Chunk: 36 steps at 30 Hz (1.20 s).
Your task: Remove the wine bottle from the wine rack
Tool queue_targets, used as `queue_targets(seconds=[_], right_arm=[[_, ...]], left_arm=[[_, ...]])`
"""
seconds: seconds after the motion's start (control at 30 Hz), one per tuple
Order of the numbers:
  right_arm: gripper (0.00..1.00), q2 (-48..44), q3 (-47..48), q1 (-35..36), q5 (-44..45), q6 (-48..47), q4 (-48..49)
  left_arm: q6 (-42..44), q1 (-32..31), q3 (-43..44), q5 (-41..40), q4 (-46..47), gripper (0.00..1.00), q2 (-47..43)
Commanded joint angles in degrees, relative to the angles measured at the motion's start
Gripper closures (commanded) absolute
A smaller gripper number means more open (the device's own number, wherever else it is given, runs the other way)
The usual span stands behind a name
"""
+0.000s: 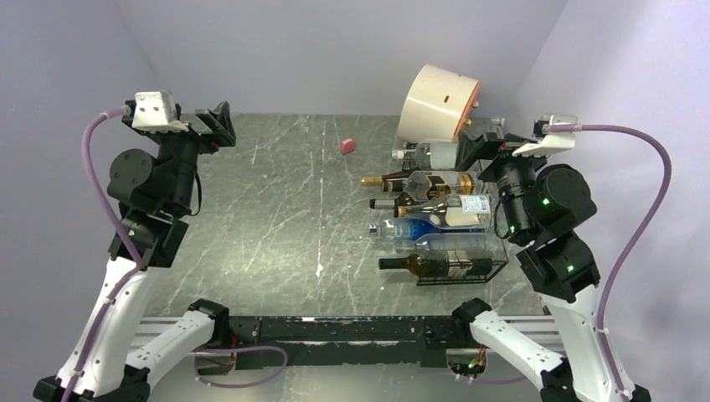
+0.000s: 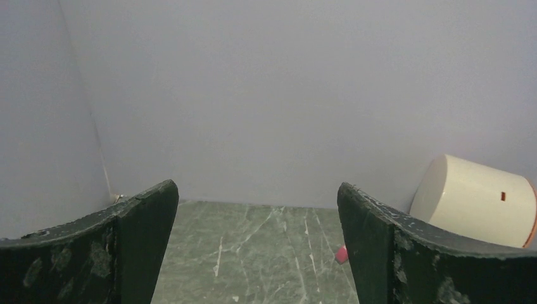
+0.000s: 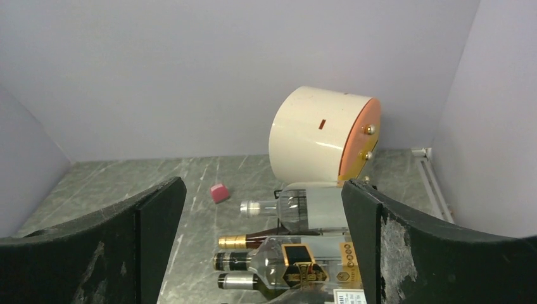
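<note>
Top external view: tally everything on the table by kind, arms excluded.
Black thin-wire rack: 1
Glass bottles lying on it: 6 at least (they overlap, so the exact count is unclear)
Cream cylindrical drum: 1
Small pink block: 1
Total: 9 at least

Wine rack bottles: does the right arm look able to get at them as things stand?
Probably yes. The right hand is open beside the wine rack, looking over the bottles lying in it, nothing between; the cream drum stands beyond them.
</note>
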Motion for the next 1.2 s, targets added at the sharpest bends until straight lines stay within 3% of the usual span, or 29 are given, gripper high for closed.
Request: queue_targets(seconds=[0.0,0.37,0.67,0.87,1.17], right_arm=[[0.0,1.49,0.73,2.71,5.6,3.48,-0.51],[0.0,6.7,0.3,8.56,15.18,6.36,-2.27],[0.0,13.55,-1.6,10.76,13.75,2.6,-4.6],[0.0,20.35,-1.55,11.25,5.64,-1.85,-6.32],[0.0,36.78,7.93,11.64,7.34,-11.34,-15.41]], left_arm=[[-3.56,3.71,-1.86,3.12,1.48,0.01,0.79],[-8.83,10.96,-9.22,11.15,4.44,0.01,2.77],[-11.14,13.07,-13.26,15.65,7.05,0.01,3.27],[-11.75,11.85,-14.29,16.01,8.32,0.01,2.9],[-12.58,9.18,-15.17,15.79,9.85,0.0,2.55]])
